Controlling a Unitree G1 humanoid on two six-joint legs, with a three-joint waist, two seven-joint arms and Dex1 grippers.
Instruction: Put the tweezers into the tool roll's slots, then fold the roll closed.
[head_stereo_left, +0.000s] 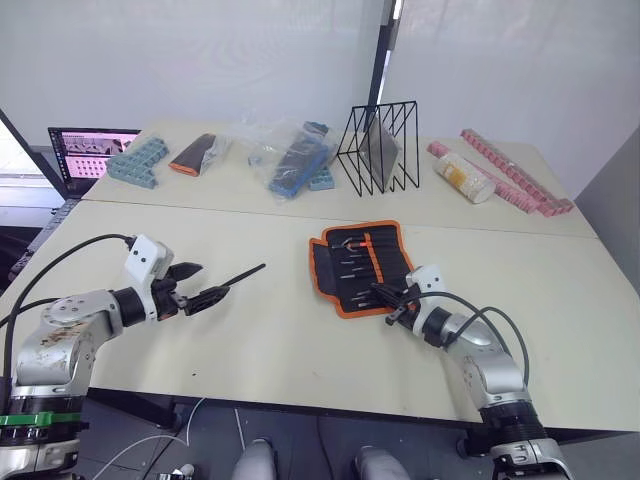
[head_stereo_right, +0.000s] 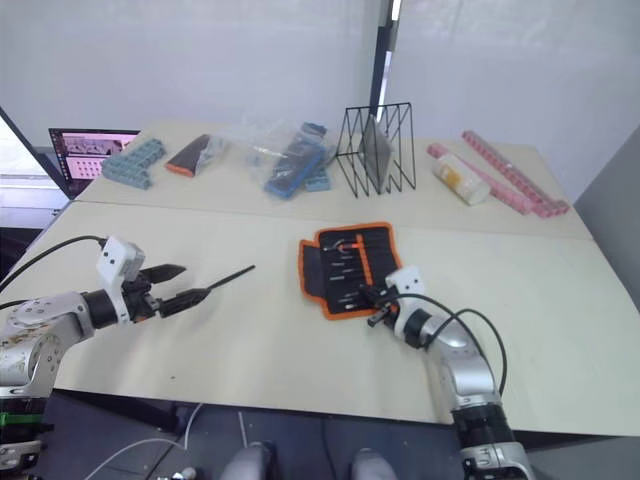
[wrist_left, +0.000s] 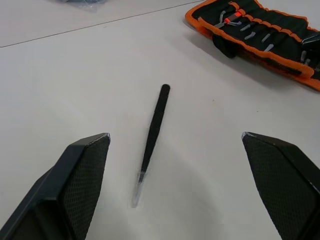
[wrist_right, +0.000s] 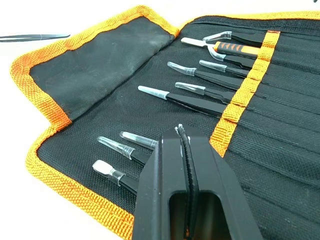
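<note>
My right wrist view alone confirms the right gripper is shut on nothing over the tool roll; the left gripper gapes wide.

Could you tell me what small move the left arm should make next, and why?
Probably lower the left tool and close it on the loose tweezer. Its fingers are open on either side of it on the table, while the tool roll lies open.
</note>
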